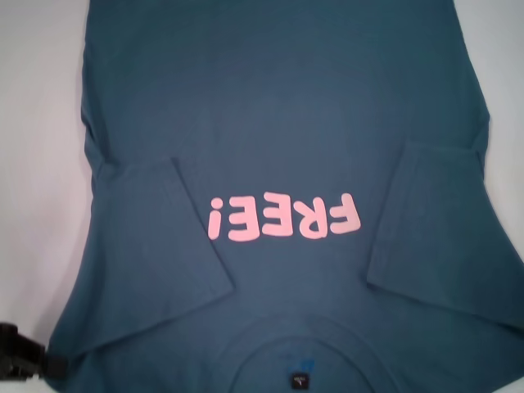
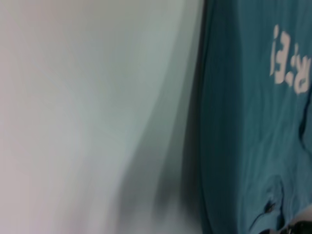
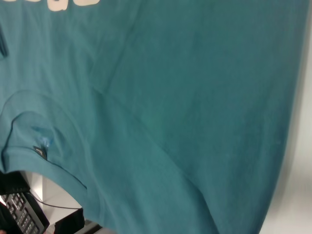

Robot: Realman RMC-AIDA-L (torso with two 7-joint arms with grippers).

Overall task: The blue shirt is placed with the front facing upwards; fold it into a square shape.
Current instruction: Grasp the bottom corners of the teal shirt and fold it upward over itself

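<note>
Across the white tabletop (image 1: 33,123) the blue shirt (image 1: 278,106) is lying spread flat, front up, with the collar (image 1: 303,344) nearest the robot and the pink lettering (image 1: 285,219) reading upside down in the head view. Both short sleeves are already lying folded inward over the chest, the left sleeve (image 1: 164,246) and the right sleeve (image 1: 446,237) flanking the lettering without covering it. The small black neck label (image 1: 300,381) is showing inside the collar.

Only the left gripper (image 1: 20,354) is appearing in the head view, at the near left corner just beside the shirt's shoulder edge; it is closed. The right gripper is not showing in any view, though its wrist camera is looking down over the shirt's right shoulder and collar.

The risk from here is likely lying in the sleeves: they are resting loosely, so any drag on the shoulder could be pulling them open again. Creases are gathering along the left side seam (image 1: 102,155), and a fold taken there could be trapping them and skewing the square. Uneven lifting by the two arms could also be twisting the body off line.
</note>
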